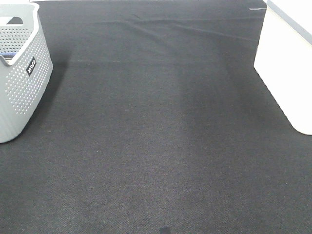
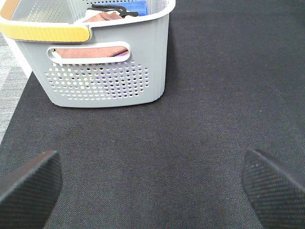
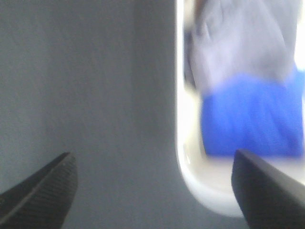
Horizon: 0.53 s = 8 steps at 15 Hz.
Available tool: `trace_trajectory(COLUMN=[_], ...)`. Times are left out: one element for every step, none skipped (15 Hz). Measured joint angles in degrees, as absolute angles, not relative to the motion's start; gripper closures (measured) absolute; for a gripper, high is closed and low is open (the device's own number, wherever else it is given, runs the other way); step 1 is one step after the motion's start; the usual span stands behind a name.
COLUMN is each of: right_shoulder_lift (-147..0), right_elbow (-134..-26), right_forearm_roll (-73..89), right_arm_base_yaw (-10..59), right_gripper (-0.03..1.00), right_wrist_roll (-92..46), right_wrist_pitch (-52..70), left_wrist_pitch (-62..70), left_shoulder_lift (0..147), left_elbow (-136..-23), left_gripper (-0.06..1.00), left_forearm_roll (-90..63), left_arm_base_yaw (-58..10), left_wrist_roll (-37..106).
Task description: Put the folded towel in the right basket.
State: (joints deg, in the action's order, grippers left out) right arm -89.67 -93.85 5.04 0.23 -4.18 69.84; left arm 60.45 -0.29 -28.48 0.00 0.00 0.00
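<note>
The right basket (image 1: 287, 73) is white and stands at the right edge of the high view. In the right wrist view its rim (image 3: 183, 143) shows close up, with a folded blue towel (image 3: 248, 119) and a grey cloth (image 3: 238, 43) inside. My right gripper (image 3: 152, 191) is open and empty, one fingertip over the mat and one over the basket. My left gripper (image 2: 152, 186) is open and empty above the black mat, facing the grey basket (image 2: 100, 62). Neither gripper shows in the high view.
The grey perforated basket (image 1: 19, 73) stands at the left edge, with brown (image 2: 90, 50) and blue (image 2: 131, 5) towels and a black hanger (image 2: 112, 9) inside. A black mat (image 1: 156, 136) covers the table.
</note>
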Motion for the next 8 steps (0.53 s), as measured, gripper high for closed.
trace_trajectory(right_shoulder_lift=[-83.77,-79.30,-75.29,-70.87,-64.80,-60.85,-60.85,-56.67], right_elbow=[-86.34,-81.02,-76.20,-71.51,-63.77,-59.13,-59.13,-54.49], right_forearm_roll=[4.07,4.01,4.01,4.01,4.01,4.01,4.01,4.01], right_arm_base_yaw=[0.23,0.23,0.23,0.23,0.23,0.23,0.23,0.23], right_gripper=[0.14,0.14,0.14,0.14,0.14,0.14,0.14,0.14], right_wrist_roll=[-3.72,-3.32,-3.09,-2.46,-1.60,-1.32,-1.32,-1.09], right_wrist_pitch=[69.84,69.84,69.84,69.84,69.84,69.84,69.84,69.84], left_wrist_pitch=[60.45,60.45,60.45,60.45,60.45,60.45,60.45,60.45], left_shoulder_lift=[-0.29,-0.29,-0.29,-0.29,-0.29,-0.29,-0.29,-0.29], left_elbow=[-28.48,-28.48,-28.48,-28.48,-28.48,-28.48,-28.48,-28.48], left_gripper=[-0.03,-0.03,-0.03,-0.03,-0.03,-0.03,-0.03,-0.03], left_forearm_roll=[0.00,0.00,0.00,0.00,0.00,0.00,0.00,0.00], left_arm_base_yaw=[0.00,0.00,0.00,0.00,0.00,0.00,0.00,0.00], left_wrist_roll=[0.00,0.00,0.00,0.00,0.00,0.00,0.00,0.00])
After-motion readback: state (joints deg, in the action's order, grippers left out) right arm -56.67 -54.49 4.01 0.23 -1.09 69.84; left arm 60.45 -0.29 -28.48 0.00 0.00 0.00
